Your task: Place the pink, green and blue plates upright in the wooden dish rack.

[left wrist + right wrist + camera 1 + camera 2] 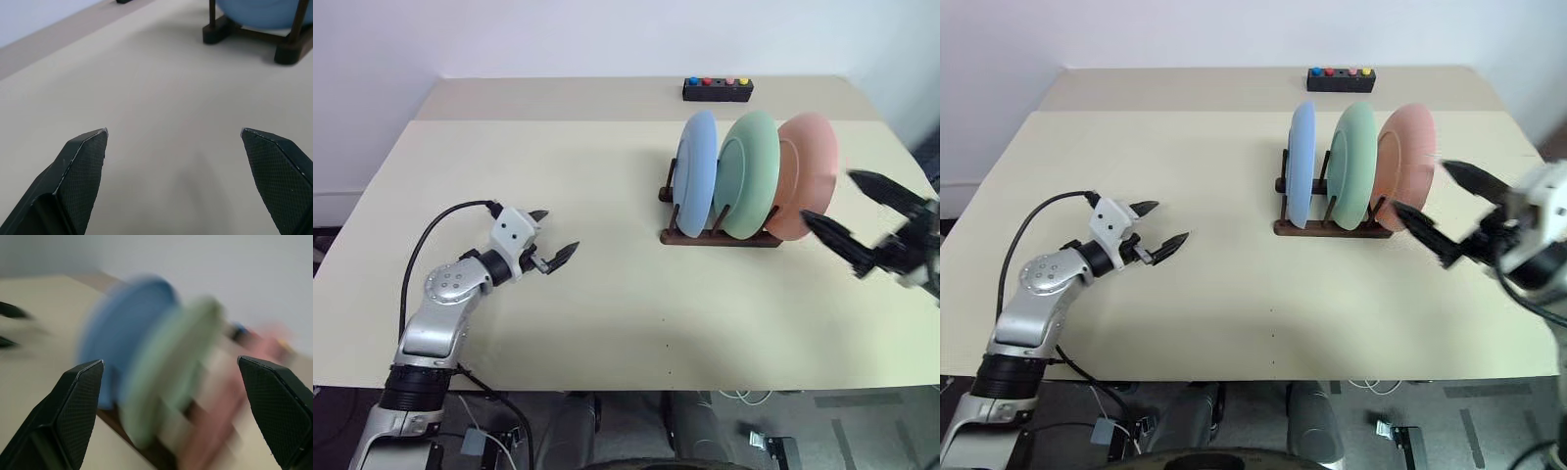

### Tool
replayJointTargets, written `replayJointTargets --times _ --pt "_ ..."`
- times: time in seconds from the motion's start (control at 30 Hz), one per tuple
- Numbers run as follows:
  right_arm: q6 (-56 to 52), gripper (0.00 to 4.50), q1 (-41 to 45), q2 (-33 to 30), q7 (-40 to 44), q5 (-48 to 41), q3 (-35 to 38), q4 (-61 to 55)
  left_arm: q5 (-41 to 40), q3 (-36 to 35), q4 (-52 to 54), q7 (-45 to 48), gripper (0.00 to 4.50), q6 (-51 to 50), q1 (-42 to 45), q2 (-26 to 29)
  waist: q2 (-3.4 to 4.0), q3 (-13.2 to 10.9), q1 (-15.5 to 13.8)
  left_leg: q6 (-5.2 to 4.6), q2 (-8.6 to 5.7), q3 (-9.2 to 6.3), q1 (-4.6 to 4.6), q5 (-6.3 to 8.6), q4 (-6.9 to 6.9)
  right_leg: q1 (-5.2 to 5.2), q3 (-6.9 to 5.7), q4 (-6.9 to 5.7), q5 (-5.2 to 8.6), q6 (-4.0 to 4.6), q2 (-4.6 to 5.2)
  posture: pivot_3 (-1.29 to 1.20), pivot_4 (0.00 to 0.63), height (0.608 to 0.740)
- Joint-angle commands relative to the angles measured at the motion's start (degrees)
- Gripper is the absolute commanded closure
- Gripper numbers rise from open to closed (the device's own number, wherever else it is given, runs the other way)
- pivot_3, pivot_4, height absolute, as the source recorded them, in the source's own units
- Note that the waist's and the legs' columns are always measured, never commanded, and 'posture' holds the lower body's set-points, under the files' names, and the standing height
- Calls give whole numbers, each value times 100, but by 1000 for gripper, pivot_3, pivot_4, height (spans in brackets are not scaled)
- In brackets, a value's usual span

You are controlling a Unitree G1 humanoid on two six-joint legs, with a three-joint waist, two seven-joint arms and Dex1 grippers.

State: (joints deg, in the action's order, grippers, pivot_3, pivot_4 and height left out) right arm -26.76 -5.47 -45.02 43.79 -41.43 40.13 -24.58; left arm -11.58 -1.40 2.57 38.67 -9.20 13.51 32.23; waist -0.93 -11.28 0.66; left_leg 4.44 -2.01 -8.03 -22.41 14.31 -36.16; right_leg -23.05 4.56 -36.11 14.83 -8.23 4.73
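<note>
Fingers of left gripper point(554, 237) spread wide, empty, over bare tabletop point(607, 323) toward left edge. Right gripper point(850, 217) fingers also spread wide, holding nothing, near right edge, just beside pink plate point(809, 174). Blue plate point(697, 172), green plate point(747, 174), pink plate all upright in rack point(717, 237), side by side, right of tabletop centre. Black button box point(718, 89) at far edge.

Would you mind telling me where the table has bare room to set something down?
Bare: the table between the left gripper and the rack, and the near edge. Crowded: the rack's plates, with the right gripper beside the pink plate.
</note>
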Motion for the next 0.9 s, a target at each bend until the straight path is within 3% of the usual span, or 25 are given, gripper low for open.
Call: replayJointTargets --times 0.03,0.27,0.9 --pt "353 36 -562 101 341 188 542 207 48 -42 -29 77 0 316 8 -17 2 0 4 0 0 1 0 0 0 0 0 0 0 0 0 0 150 740" --pt "981 36 -1150 392 517 760 297 974 170 128 -291 135 0 624 -40 -173 3 1 39 0 1 4 6 0 2 2 2 0 1 -1 -1 0 150 740" --pt "1639 36 -204 144 1002 1145 -287 2833 200 87 416 -189 0 278 -449 -249 8 3 21 1 1 4 9 0 -1 7 3 -1 1 -2 0 0 150 740"
